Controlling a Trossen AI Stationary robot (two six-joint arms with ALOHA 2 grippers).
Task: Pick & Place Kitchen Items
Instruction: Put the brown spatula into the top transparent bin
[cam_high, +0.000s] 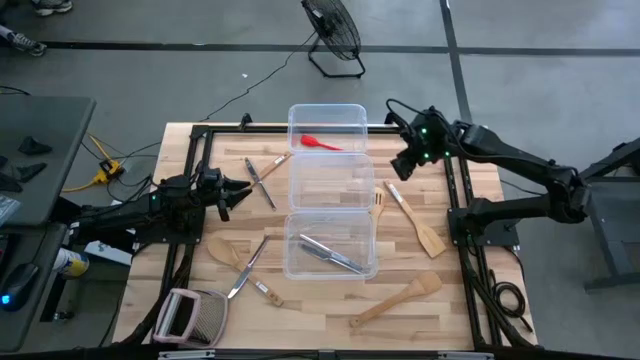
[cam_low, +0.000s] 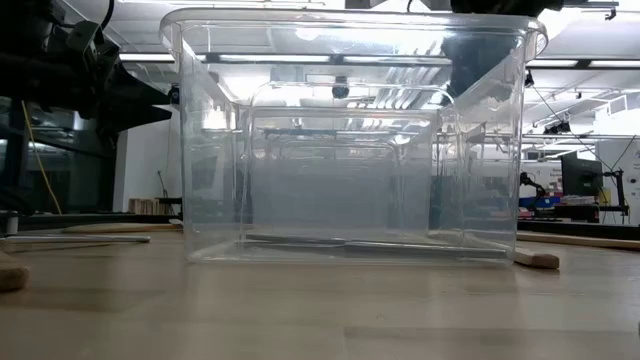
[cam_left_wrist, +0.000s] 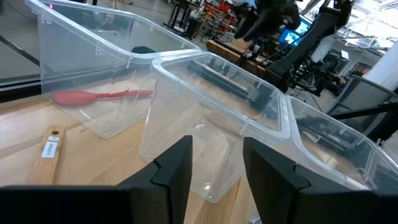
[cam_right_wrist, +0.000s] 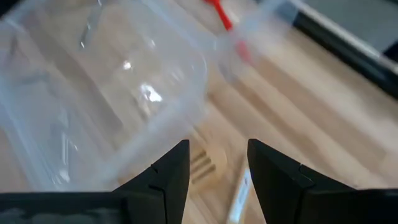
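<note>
right gripper (cam_high: 404, 166), fingers apart and empty, upper right of frame; wooden fork (cam_high: 378, 203) just below it, long axis vertical. left gripper (cam_high: 236, 190) apart, empty, farther.

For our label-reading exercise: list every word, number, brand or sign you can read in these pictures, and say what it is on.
None can be read.
White sticker on the wooden utensil handle: printed, but too small to read.
Distant monitor: lit, content too blurred to read.
Clear tubs: no lettering visible.
</note>
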